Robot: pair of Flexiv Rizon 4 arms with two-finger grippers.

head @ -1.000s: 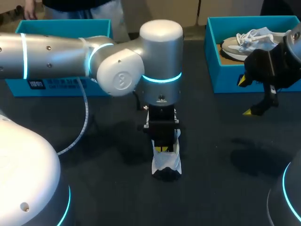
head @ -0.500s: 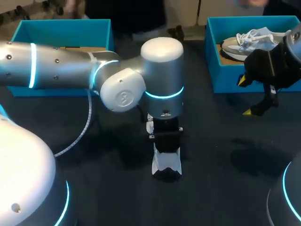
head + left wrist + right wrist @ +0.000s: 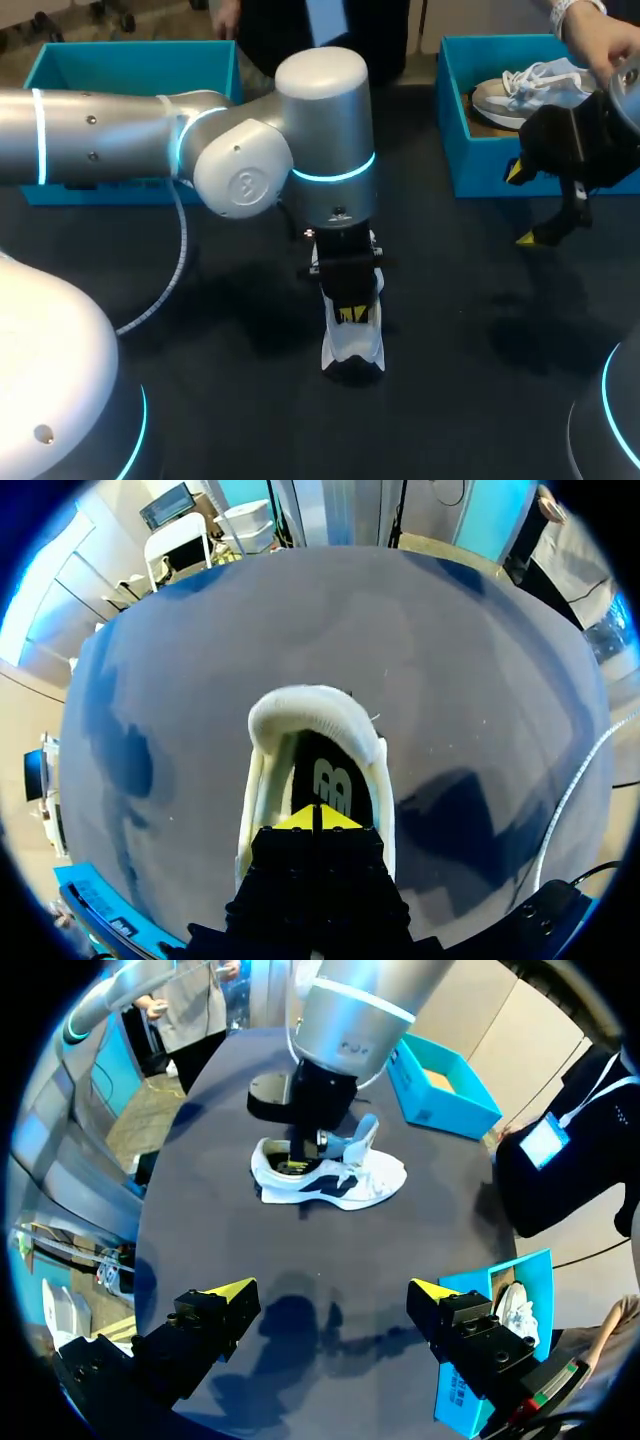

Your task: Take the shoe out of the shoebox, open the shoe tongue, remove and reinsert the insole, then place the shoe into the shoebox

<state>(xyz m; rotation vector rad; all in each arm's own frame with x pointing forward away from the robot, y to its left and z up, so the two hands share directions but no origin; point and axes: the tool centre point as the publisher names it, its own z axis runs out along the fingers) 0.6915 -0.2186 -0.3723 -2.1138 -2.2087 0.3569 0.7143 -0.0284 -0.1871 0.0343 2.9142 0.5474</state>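
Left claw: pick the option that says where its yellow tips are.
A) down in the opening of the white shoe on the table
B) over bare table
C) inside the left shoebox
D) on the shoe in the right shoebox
A: the left wrist view shows the left claw with its tips inside the white shoe, over the dark insole.

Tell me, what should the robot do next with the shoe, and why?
Probably lift the left gripper a little, straight up. Its yellow tips are closed together inside the white shoe, right at the black insole, so a small pull should show whether the insole comes out. I cannot tell if it really pinches it.
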